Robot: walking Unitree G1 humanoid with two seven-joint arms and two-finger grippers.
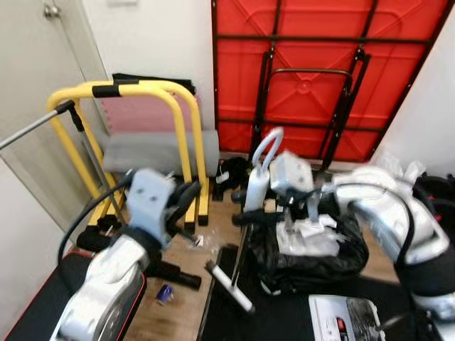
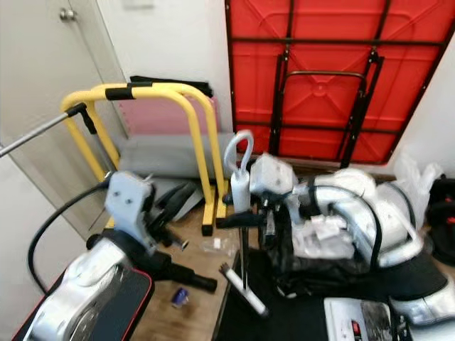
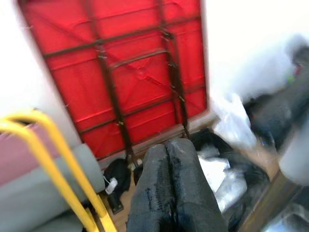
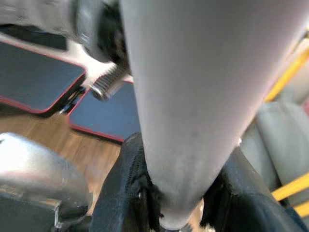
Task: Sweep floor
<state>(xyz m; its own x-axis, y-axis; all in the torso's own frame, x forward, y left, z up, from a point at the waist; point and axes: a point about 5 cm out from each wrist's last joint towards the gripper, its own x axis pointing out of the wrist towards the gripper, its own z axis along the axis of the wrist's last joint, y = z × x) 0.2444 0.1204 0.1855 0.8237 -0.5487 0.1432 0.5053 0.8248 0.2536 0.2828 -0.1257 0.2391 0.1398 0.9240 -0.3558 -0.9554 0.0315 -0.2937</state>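
My right end effector (image 1: 249, 217) is clamped around the white handle (image 2: 240, 181) of the broom, its two black fingers (image 4: 123, 193) pinching the shaft from either side. The right wrist view presses right up against that grey-white shaft (image 4: 193, 106), so close it is blurred, with my left arm (image 4: 38, 174) as a silver shape beyond it and dark floor mats (image 4: 34, 77) with red edging past that. The eye views give what the wrist cannot: the handle ends in a white loop above my grip, a thin dark pole (image 2: 244, 263) runs down below it, and a pale bar (image 1: 231, 284) lies slanted on the floor under it; I cannot tell whether that bar is the broom's head.

My left end effector (image 1: 186, 199) is raised off to the left of the broom, well apart from it, and its fingers (image 3: 171, 188) are pressed together with nothing between them. Its wrist view looks past those fingers to the red folded tabletop (image 3: 125, 72) leaning on the wall and a yellow tubular frame (image 3: 53, 169) close alongside. Just beyond my right end effector sits a black bag (image 1: 313, 252) holding white scraps. The wooden floor (image 1: 181, 298) shows below my left one
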